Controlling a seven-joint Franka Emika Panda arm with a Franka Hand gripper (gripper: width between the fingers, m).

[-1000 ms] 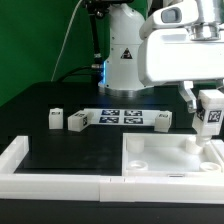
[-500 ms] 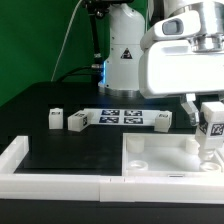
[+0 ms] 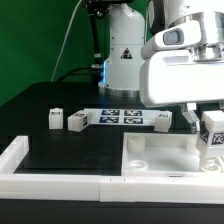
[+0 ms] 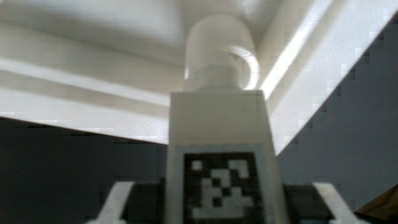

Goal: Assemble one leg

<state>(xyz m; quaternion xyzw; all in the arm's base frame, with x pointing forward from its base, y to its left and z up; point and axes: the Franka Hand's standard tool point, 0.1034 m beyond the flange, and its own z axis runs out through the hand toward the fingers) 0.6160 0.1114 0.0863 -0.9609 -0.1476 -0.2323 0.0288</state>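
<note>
My claw point(image 3: 206, 117) grips the leg point(image 3: 212, 135) over the panel's point(image 3: 160, 152) corner. I'd hold it upright and lower gently.

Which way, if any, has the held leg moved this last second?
Yes. The held leg has come down: it was level with the marker board, and now hangs below it, nearer the large white square piece.

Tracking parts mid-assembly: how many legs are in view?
4 legs: two on the exterior view's left of the marker board, one at its other end, one leg held in the jaws.
</note>
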